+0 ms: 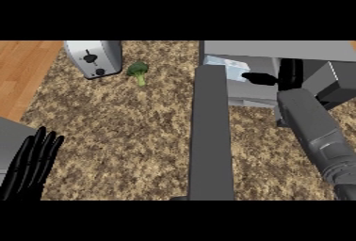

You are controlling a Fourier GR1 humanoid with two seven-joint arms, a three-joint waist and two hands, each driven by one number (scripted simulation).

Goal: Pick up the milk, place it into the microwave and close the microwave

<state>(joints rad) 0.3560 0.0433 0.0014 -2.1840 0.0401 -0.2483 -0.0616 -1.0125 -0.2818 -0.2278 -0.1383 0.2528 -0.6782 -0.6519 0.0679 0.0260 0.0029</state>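
Milk (226,67) sits inside the microwave (278,49) at one o'clock, my right hand (262,78) curled beside it; next, withdraw and swing the door (211,136) shut.

The left hand (31,162) is plain black, its fingers long, slim and ridged, lying side by side, well to the left of the microwave door (211,136); the right hand (264,77) is the same black, showing as a dark glossy shape just right of that door's upper end; the right forearm (316,136) is a grey rounded casing built in segments, with a seam across it and a darker, near-black cuff at its lower end.
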